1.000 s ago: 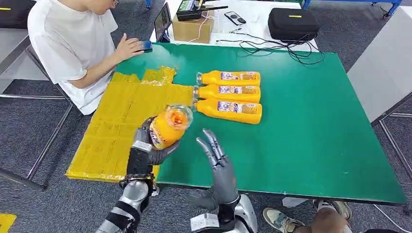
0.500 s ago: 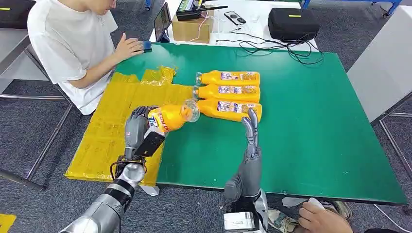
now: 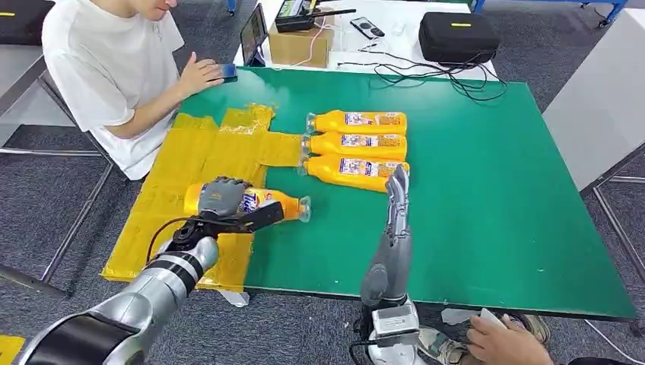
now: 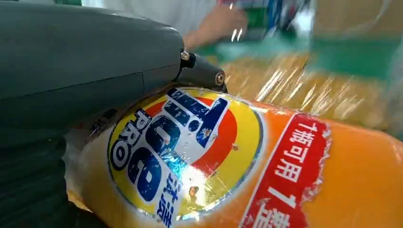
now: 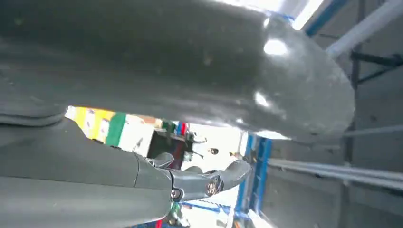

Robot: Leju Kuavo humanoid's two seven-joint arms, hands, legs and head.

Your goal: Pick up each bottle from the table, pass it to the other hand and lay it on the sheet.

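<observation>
head view: left hand [image 3: 220,197] wrapped over orange bottle [image 3: 262,202], lying on its side at edge of yellow sheet [image 3: 182,163], cap end over green table [image 3: 471,198]. right hand [image 3: 395,199] raised, fingers straight & holding nothing. beyond, three bottles [image 3: 357,146] lie in a row.

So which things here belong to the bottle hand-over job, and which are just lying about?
Job:
- held bottle, in the left hand
- three bottles waiting on the green table
- yellow sheet
- right hand, raised, holding nothing

Lying about:
- black case
- cardboard box
- cables
</observation>
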